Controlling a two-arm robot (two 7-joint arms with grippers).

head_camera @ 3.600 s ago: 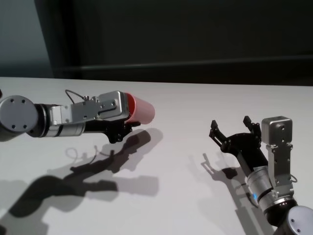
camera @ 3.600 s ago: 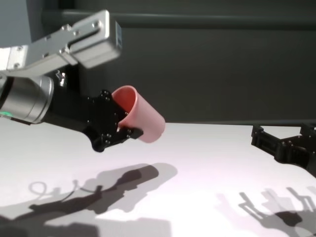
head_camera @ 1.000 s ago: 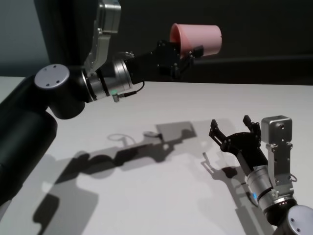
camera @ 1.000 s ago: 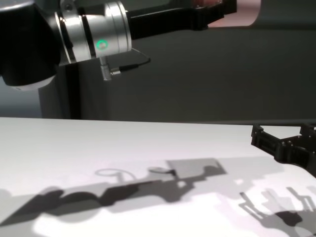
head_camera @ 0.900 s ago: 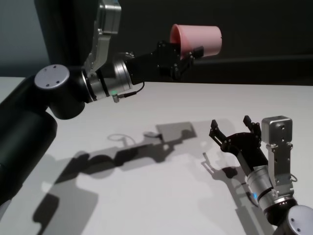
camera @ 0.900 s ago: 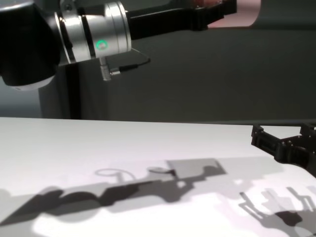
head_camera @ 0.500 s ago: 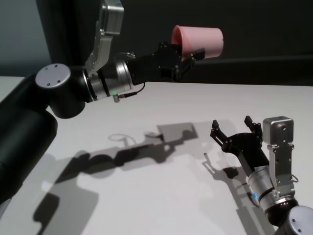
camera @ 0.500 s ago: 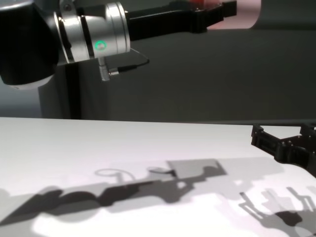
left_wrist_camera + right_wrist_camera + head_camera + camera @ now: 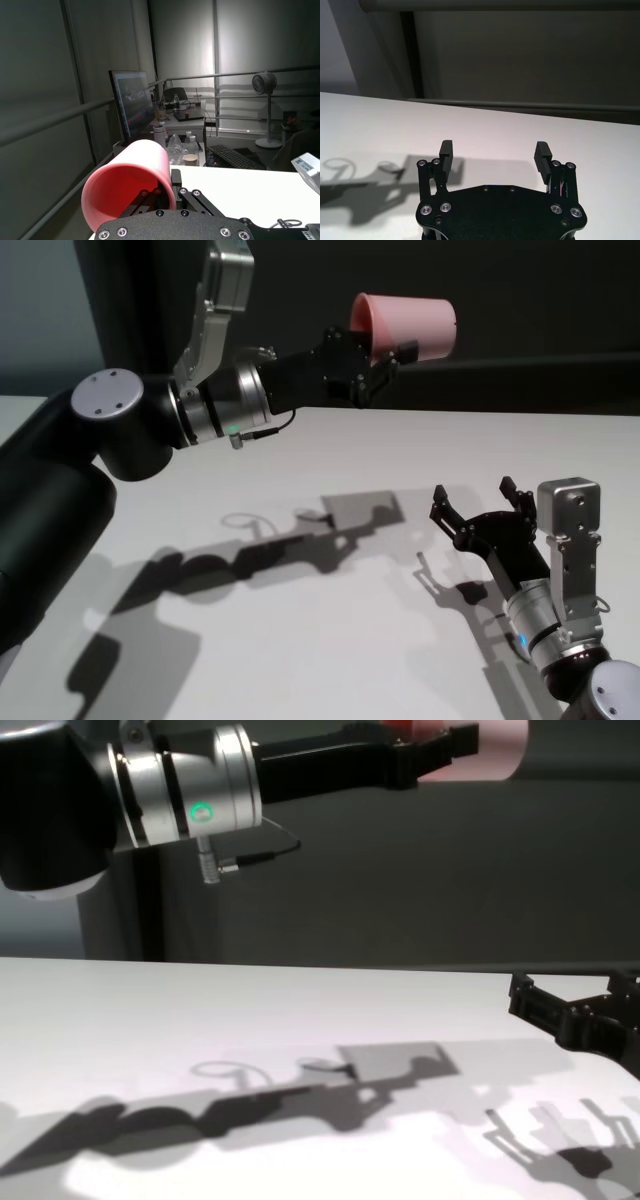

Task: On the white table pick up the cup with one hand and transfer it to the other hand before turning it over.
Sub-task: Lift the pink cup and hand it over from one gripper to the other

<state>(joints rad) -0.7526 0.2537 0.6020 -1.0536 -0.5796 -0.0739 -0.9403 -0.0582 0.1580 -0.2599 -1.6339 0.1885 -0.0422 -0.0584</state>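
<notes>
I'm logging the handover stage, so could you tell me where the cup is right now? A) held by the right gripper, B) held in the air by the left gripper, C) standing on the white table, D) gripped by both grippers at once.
B: the left gripper holds the cup on its side high above the white table, while the right gripper waits open and empty, low near the table.

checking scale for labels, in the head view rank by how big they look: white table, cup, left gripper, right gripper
1. white table, by far the largest.
2. cup, held aloft.
3. right gripper, open, and left gripper, shut on the cup: they look alike and sit at different distances, so unranked.
</notes>
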